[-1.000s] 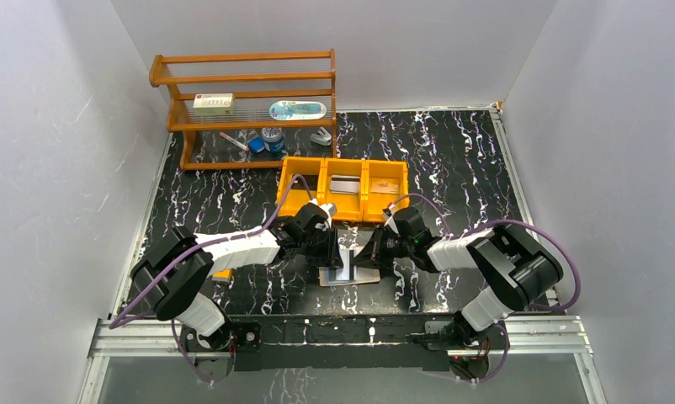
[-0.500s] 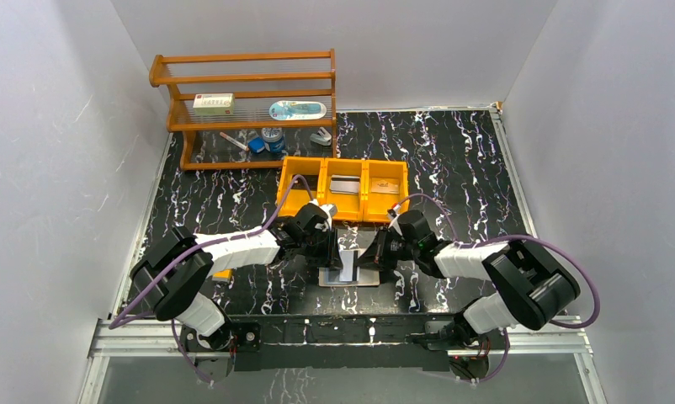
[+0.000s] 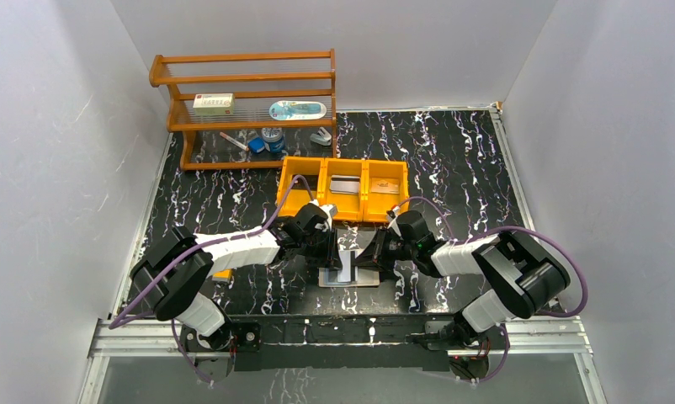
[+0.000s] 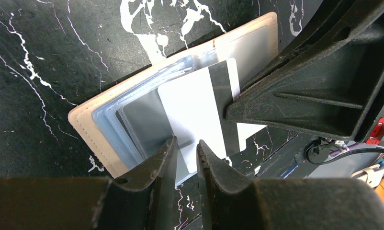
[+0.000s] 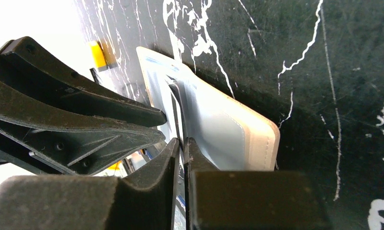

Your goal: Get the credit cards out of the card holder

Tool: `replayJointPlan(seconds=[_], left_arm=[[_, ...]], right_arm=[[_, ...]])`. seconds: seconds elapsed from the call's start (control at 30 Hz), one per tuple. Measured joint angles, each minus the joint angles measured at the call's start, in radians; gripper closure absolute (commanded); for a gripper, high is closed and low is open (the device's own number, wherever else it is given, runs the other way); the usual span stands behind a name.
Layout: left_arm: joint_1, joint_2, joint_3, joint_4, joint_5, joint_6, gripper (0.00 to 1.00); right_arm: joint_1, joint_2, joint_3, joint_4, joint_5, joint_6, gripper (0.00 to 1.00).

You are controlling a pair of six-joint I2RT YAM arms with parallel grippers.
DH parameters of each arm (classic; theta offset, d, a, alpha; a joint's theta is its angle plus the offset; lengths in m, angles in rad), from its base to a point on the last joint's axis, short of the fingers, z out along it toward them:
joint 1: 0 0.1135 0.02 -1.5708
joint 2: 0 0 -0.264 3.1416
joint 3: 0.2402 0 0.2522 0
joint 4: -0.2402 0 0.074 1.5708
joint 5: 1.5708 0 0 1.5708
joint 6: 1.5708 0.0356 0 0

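Note:
The tan card holder lies spread open on the black marbled table between my two grippers. Its clear bluish sleeves show inside the tan cover. A white credit card with a dark stripe sticks partly out of the sleeves, tilted up. My right gripper is shut on this card's edge; its fingers reach in from the right. My left gripper hovers over the card's lower corner and a sleeve, jaws a little apart, gripping nothing that I can see. The holder's right flap lies flat.
An orange three-compartment tray stands just behind the holder, with flat cards in its middle and right bins. A wooden rack with small items stands at the back left. White walls close in both sides.
The right arm's elbow swung outward and came partly back. Both grippers, the holder and the raised card stay in about the same place.

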Motion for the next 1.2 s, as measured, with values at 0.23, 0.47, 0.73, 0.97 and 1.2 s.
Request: replayJointPlan(seconds=[0.23,0.47,0.73,0.97,1.2], left_arm=[[0.000,0.000,0.000,0.000,0.000,0.003,0.78],[0.000,0.000,0.000,-0.002,0.000,0.003,0.79],[0.000,0.000,0.003,-0.008,-0.001,0.003,0.78],[-0.001,-0.005,0.008,-0.023,-0.001,0.002,0.70],[-0.005,-0.031,0.032,-0.105,-0.028,0.017,0.55]], right_arm=[[0.000,0.000,0.000,0.012,-0.008,0.006,0.96],[0.001,-0.044,0.000,-0.032,0.013,-0.014,1.00],[0.001,-0.140,0.000,-0.132,0.051,-0.045,1.00],[0.000,-0.250,0.001,-0.227,0.097,-0.078,1.00],[0.000,-0.380,0.043,-0.369,0.176,-0.154,1.00]])
